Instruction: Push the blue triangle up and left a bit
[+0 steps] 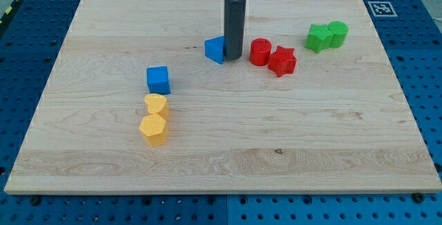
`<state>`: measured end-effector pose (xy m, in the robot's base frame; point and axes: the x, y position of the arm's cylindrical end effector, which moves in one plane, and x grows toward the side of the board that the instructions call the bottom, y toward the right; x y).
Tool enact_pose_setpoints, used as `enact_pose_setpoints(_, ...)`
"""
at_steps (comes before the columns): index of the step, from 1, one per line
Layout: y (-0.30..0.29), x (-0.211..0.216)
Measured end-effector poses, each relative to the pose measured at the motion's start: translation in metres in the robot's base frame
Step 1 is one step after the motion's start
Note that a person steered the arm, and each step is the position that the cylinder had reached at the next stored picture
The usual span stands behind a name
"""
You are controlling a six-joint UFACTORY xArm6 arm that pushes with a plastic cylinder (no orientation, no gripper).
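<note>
The blue triangle (pixel 215 49) lies on the wooden board a little above the middle. My tip (pixel 233 57) stands right against its right side, touching or nearly touching it. The dark rod rises from there to the view's top. A blue cube (pixel 158 80) sits lower left of the triangle.
A red cylinder (pixel 260 51) and a red star (pixel 282 61) sit just right of my tip. A green star (pixel 318 38) and a green cylinder (pixel 338 34) are at the upper right. Two yellow blocks (pixel 156 105) (pixel 153 130) lie below the blue cube. The board (pixel 311 149) ends at blue perforated table.
</note>
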<state>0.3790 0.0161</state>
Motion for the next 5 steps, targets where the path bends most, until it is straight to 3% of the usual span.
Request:
enact_pose_setpoints(2, -0.008, -0.026)
enact_pose_setpoints(5, -0.036, -0.009)
